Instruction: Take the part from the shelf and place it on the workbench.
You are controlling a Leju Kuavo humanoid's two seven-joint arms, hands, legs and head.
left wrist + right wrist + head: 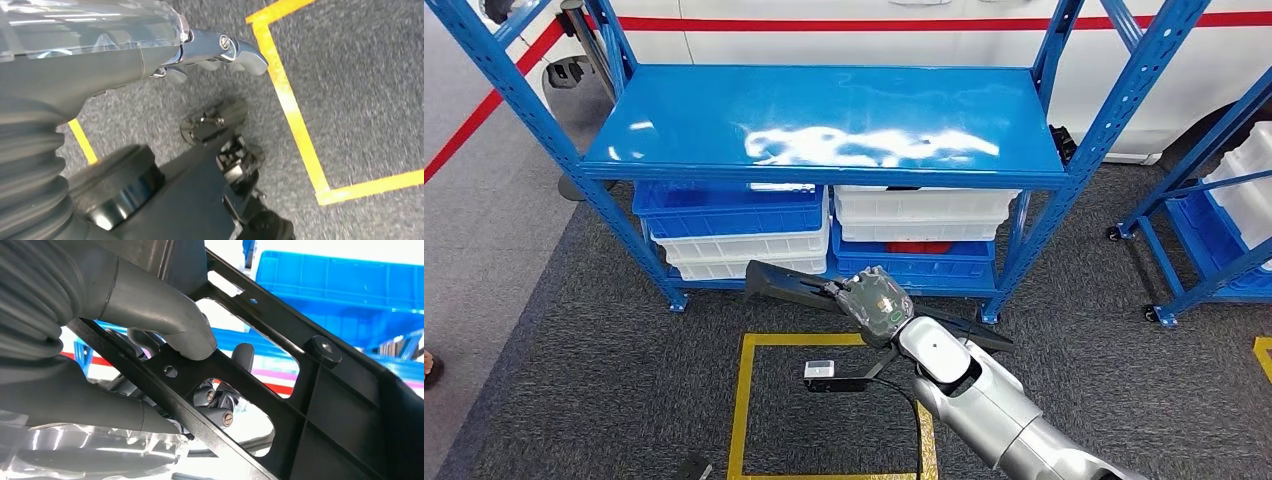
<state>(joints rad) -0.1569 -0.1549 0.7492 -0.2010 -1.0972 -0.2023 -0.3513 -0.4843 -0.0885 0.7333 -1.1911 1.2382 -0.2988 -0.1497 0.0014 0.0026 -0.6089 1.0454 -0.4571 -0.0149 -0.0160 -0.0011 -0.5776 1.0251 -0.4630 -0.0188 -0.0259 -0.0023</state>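
Below the blue shelf, over the carpet, the right hand grips a long black part, its length running crosswise, leftward from the hand.

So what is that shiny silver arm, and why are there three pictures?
That arm belongs to a walking robot. The big picture comes from a camera up on its body, looking down at a blue shelf rack holding blue and white bins. Its right hand grips a long black plastic part held above the grey carpet with yellow tape lines. One close-up comes from a camera at the right wrist: the thumb presses on that part. The other close-up is from the left wrist; the left hand hangs over the carpet, holding nothing.
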